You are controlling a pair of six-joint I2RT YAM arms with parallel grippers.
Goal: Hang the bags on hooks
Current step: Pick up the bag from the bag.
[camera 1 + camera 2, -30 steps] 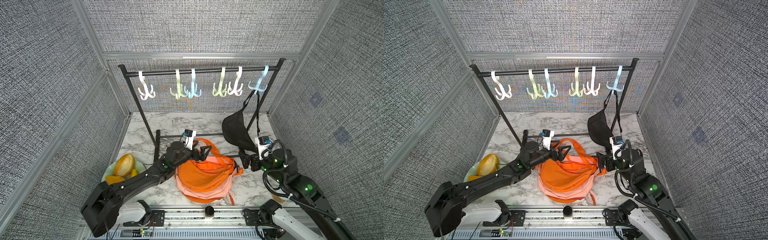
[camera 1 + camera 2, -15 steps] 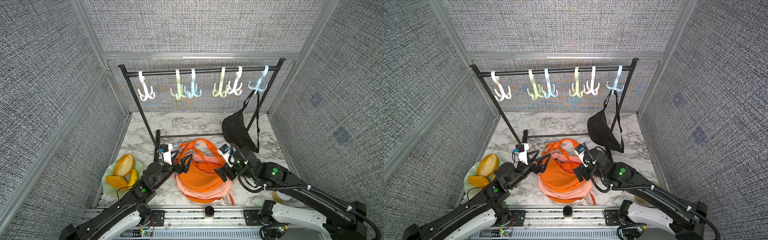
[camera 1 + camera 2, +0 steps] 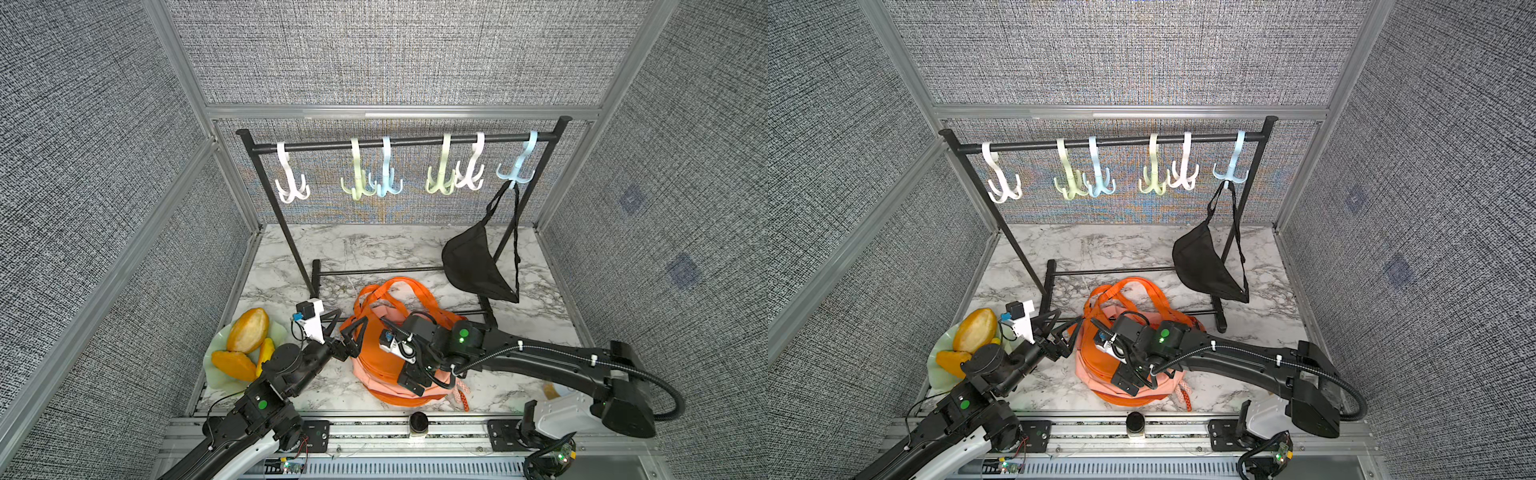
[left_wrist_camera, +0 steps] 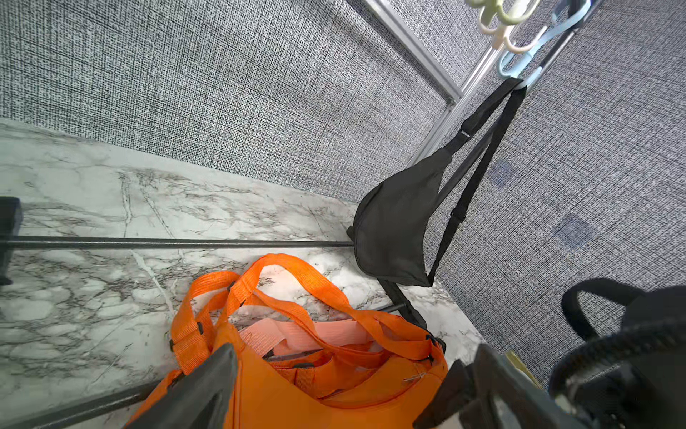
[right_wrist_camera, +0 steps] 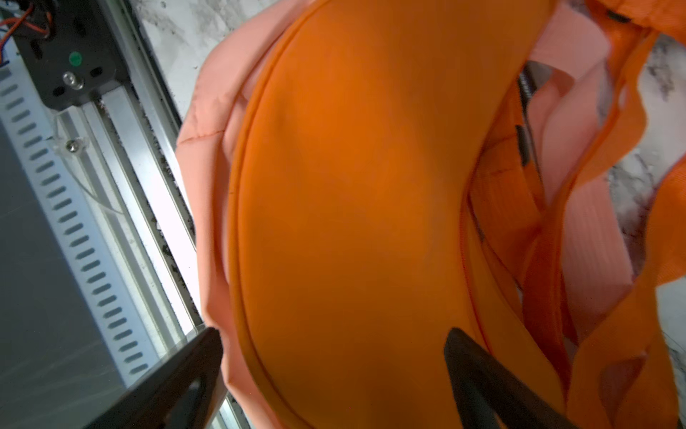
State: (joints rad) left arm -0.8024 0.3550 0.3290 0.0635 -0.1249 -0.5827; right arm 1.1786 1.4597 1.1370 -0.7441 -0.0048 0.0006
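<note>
left fingers [image 4: 200,390]: spread wide, holding nothing, at orange bag [image 4: 315,408] edge | right fingers [image 5: 482,379]: spread wide over bag, holding nothing

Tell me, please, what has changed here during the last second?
The left pincer pulled back from the straps of the orange fabric bag to its left edge. The right pincer swung from beside the black hanging pouch to above the bag's front. Both are open, holding nothing. Unchanged: the bag on the marble table, the pouch on the light blue plastic hook.
</note>
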